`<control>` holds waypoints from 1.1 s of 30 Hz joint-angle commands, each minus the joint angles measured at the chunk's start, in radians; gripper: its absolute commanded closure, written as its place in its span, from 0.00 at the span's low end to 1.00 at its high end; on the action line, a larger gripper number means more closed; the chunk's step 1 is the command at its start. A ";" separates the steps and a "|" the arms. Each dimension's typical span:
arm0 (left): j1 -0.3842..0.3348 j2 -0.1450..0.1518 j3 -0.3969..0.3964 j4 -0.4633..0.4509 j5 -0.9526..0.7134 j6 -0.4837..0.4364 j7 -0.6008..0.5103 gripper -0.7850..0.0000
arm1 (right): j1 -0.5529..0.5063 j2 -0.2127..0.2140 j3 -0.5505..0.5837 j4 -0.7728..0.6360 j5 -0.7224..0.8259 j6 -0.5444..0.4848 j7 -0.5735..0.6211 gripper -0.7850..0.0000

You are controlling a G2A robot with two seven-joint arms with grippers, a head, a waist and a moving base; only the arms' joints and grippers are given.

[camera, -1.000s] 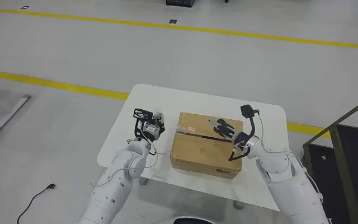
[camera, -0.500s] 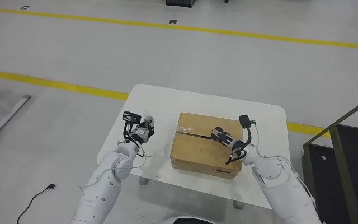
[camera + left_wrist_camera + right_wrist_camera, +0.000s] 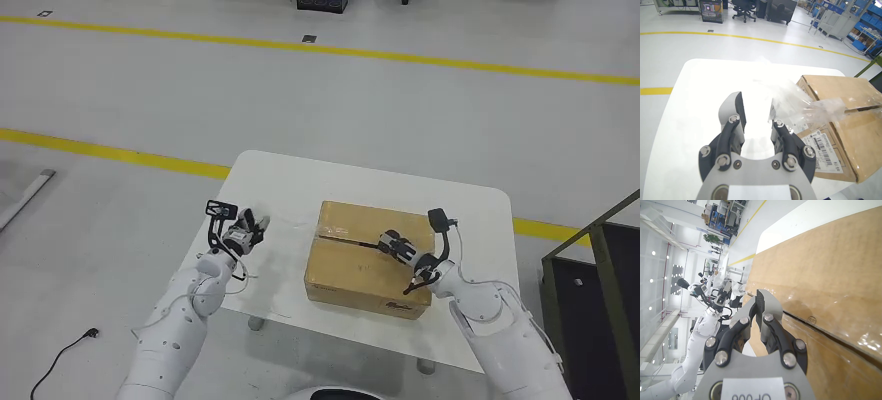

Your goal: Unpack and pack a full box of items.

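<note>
Clear crumpled tape [image 3: 810, 108] clings to one finger of my left gripper [image 3: 755, 102], spread wide beside the brown cardboard box [image 3: 368, 258]. My right gripper [image 3: 758, 296] lies over its top seam, pinched tight. Box sits on the white rounded table [image 3: 290, 180]; yellow floor lines [image 3: 100, 150] run beyond.

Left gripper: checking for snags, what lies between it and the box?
In the left wrist view, a crumpled strip of clear tape stretches from a finger of the left gripper toward the box seam.
</note>
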 commanded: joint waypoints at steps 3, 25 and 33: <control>0.010 0.008 -0.014 -0.009 0.031 0.005 -0.015 0.00 | -0.002 0.000 0.002 -0.003 -0.002 0.003 0.001 1.00; 0.132 0.055 -0.164 -0.164 0.086 0.063 -0.116 0.00 | -0.010 -0.002 0.010 0.008 -0.012 0.020 -0.001 1.00; 0.109 0.052 -0.162 -0.195 0.010 0.049 -0.113 0.00 | -0.020 -0.008 0.016 -0.005 0.047 -0.063 -0.034 1.00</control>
